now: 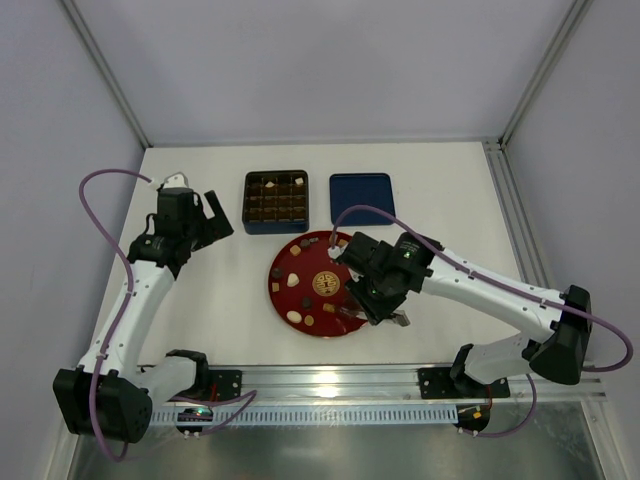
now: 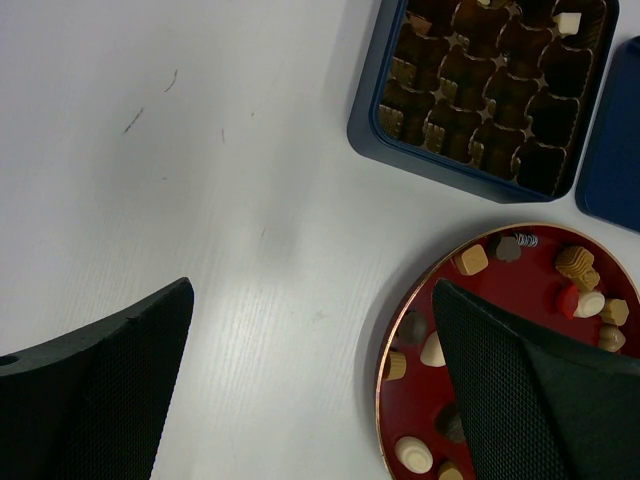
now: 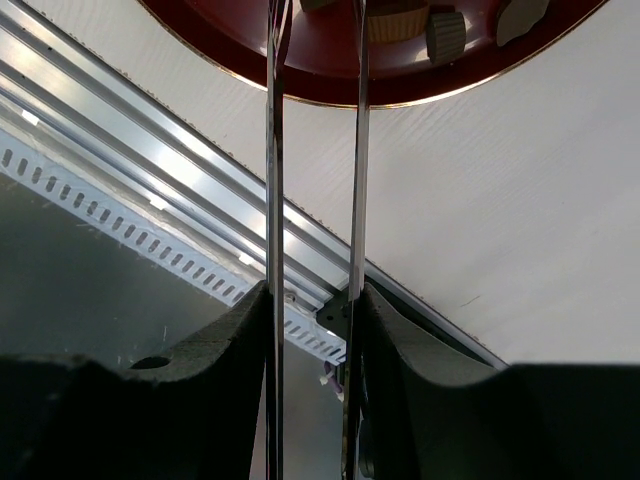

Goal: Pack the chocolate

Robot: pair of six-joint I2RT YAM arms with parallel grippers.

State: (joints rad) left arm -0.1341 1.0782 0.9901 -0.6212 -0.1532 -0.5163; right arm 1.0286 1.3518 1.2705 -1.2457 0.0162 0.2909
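Right fingers [image 3: 215,390] around tongs [image 3: 275,200], tan chocolate [image 3: 395,22] beside their far end

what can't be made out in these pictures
- Right wrist view: the tongs in the right end effector run past the top edge over the plate; tips unseen.
- Top view: the right arm covers the plate's right side.
- Left wrist view: a finger of the left end effector hides part of the plate; the tin is cut by the top edge.
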